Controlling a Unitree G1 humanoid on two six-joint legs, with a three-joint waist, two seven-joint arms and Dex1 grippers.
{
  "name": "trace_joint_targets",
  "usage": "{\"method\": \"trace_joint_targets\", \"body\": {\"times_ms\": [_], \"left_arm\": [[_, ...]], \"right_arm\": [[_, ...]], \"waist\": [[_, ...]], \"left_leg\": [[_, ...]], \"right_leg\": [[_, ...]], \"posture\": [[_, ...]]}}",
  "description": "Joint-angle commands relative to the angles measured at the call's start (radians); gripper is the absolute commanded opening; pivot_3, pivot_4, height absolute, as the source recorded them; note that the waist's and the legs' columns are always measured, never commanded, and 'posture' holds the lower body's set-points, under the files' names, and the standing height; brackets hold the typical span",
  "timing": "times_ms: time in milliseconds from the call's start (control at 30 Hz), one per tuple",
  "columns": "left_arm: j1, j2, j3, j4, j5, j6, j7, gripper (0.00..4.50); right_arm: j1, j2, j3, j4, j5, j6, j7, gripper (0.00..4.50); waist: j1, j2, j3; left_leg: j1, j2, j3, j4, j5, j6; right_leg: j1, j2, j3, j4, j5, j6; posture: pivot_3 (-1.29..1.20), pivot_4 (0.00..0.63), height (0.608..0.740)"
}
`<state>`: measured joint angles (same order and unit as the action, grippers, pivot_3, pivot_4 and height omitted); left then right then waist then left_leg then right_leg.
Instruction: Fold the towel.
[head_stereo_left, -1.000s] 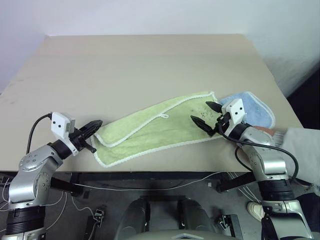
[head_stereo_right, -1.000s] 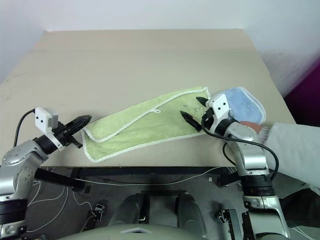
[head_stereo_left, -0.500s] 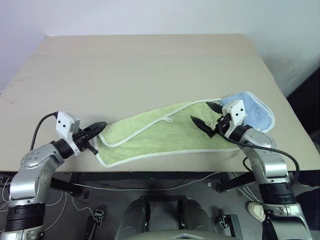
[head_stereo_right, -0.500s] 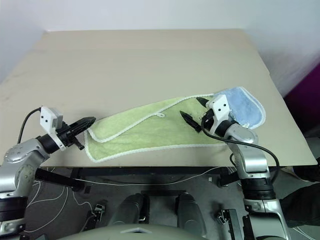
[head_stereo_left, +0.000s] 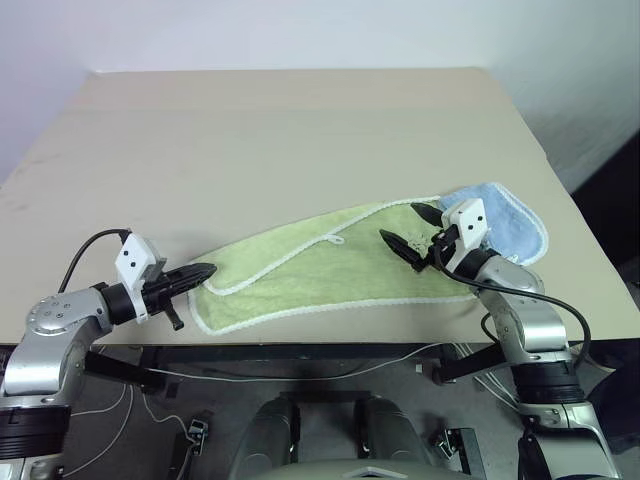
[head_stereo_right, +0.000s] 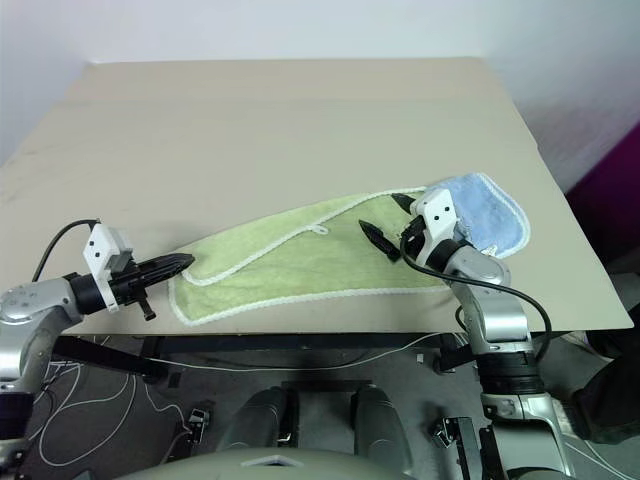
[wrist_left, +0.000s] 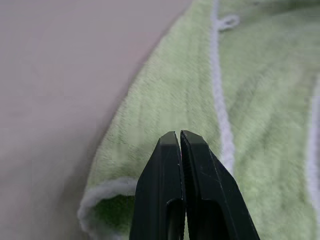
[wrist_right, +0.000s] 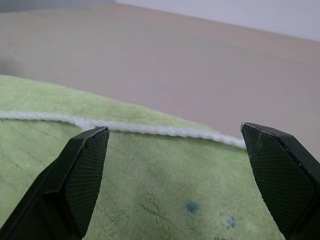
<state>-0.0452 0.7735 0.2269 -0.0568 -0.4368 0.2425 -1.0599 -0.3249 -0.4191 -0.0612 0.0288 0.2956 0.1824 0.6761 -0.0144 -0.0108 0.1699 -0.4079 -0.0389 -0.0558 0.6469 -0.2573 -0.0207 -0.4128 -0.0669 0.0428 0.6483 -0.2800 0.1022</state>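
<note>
The towel (head_stereo_left: 330, 270) lies stretched along the near edge of the tabletop (head_stereo_left: 300, 130), flatter than a second ago. The left tool (head_stereo_left: 205, 270) (clenched, empty) has moved in over its left end. The right tool (head_stereo_left: 412, 232) hovers released, so folding can begin.

A broad beige table (head_stereo_left: 300, 130) carries the yellow-green towel (head_stereo_left: 320, 275), stretched lengthwise near the front edge, its left end apparently doubled over. A light blue towel (head_stereo_left: 510, 220) lies at the right end, seemingly tucked partly under it.
</note>
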Motion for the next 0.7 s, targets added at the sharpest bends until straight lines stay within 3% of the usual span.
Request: {"method": "trace_joint_targets", "body": {"times_ms": [33,267,700], "left_arm": [[0.019,0.06,-0.022,0.008,0.014,-0.054,-0.113,0.66],[-0.049,0.115,-0.091,0.117,0.123,-0.21,-0.196,2.98],[-0.233,0.056,-0.228,0.337,0.26,-0.441,-0.196,2.98]], "right_arm": [[-0.007,0.019,0.004,-0.012,0.0,-0.028,-0.007,4.5],[0.016,0.033,0.006,-0.02,-0.004,-0.031,-0.02,4.5],[0.038,0.023,-0.012,-0.04,-0.004,-0.035,-0.05,4.5]], "waist": [[0.0,0.0,0.0],[0.001,0.0,0.0],[0.0,0.001,0.0]], "left_leg": [[0.0,0.0,0.0,0.0,0.0,0.0],[0.0,0.0,0.0,0.0,0.0,0.0],[0.0,0.0,0.0,0.0,0.0,0.0]], "right_leg": [[0.0,0.0,0.0,0.0,0.0,0.0],[0.0,0.0,0.0,0.0,0.0,0.0],[0.0,0.002,-0.001,0.0,0.0,0.0]], "posture": [[0.0,0.15,0.74],[0.0,0.15,0.74],[0.0,0.15,0.74]]}}
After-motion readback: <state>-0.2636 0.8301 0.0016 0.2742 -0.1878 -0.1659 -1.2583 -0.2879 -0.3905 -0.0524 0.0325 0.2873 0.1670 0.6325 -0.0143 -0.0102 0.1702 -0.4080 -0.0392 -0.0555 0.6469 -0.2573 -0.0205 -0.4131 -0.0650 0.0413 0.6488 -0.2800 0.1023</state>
